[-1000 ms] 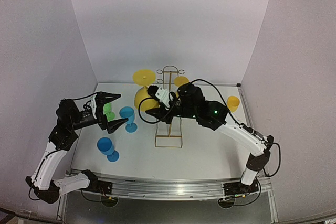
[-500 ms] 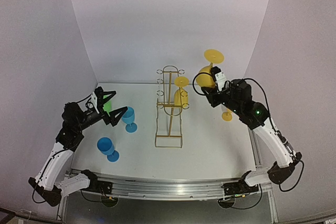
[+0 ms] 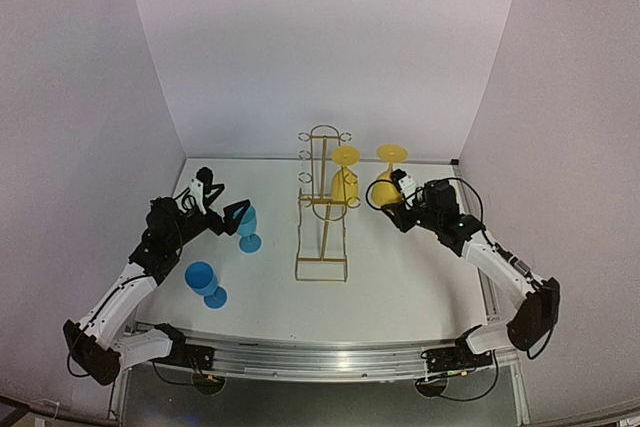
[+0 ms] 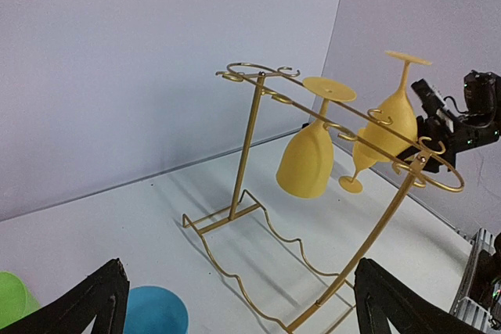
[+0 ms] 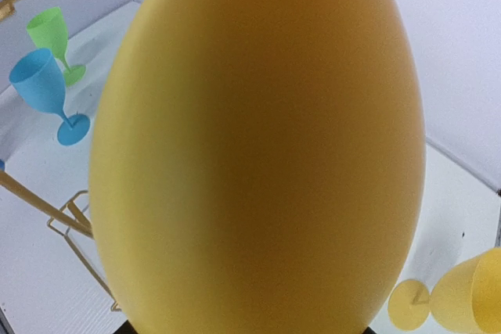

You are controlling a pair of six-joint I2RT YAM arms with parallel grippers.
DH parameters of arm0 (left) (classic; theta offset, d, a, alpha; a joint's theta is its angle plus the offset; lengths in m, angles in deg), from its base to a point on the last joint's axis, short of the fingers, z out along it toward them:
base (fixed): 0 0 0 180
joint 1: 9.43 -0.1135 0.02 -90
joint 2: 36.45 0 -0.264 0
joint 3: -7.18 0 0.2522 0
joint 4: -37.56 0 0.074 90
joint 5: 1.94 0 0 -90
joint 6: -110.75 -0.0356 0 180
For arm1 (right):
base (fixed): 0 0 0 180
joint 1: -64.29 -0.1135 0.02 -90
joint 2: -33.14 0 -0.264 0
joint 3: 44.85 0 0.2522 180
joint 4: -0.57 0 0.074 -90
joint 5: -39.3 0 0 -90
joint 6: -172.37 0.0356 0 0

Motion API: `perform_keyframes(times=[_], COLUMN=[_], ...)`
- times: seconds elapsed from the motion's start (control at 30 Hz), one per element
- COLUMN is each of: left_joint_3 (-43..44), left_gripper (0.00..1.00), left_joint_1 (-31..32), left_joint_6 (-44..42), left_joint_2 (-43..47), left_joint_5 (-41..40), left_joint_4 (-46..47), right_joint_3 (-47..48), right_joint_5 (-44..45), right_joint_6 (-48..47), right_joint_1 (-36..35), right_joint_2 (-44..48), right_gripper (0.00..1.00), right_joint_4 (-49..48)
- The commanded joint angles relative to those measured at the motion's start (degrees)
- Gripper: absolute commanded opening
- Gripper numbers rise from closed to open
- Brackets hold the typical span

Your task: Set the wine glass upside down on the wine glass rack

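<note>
The gold wire wine glass rack (image 3: 322, 209) stands mid-table, also seen in the left wrist view (image 4: 249, 134). One yellow glass (image 3: 345, 183) hangs upside down on its right side. My right gripper (image 3: 400, 194) is shut on the bowl of a second yellow wine glass (image 3: 386, 185), held foot-up just right of the rack. That bowl (image 5: 258, 146) fills the right wrist view and hides the fingers. In the left wrist view the held glass (image 4: 389, 124) sits behind the rack's right loops; I cannot tell if it touches them. My left gripper (image 3: 218, 209) is open and empty beside a blue glass (image 3: 246, 223).
A second blue glass (image 3: 204, 281) stands near the front left. A green glass (image 5: 51, 33) stands at the far left. Another yellow glass (image 5: 462, 295) stands on the table behind the right gripper. White walls enclose three sides.
My right gripper has swung the yellow glass from left of the rack, high round to the right, then down beside the rack's right side. The left gripper has drawn back and lower.
</note>
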Motion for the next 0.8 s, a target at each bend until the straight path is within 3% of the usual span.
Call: perform_keyframes(times=[0.0,0.27,0.77], left_joint_3=[-0.1,1.8,5.2], left_gripper=[1.0,1.0,1.0], left_joint_1=[-0.3,-0.2,-0.3], left_joint_6=[0.1,-0.2,-1.6], left_joint_2=[-2.4,-5.7,-9.1], left_joint_5=[-1.5,-2.2,-1.2], left_joint_4=[3.8,4.5,3.9], right_joint_3=[2.0,0.9,-0.9], right_joint_5=[-3.7,-9.8,-12.6], right_joint_6=[-3.6,-5.6,-8.4], right_joint_1=[0.4,0.4,-0.7], right_joint_2=[-1.5,-4.6,-7.6], right_gripper=[0.1,0.09,0.07], right_joint_4=[-10.7,-13.8,-16.9])
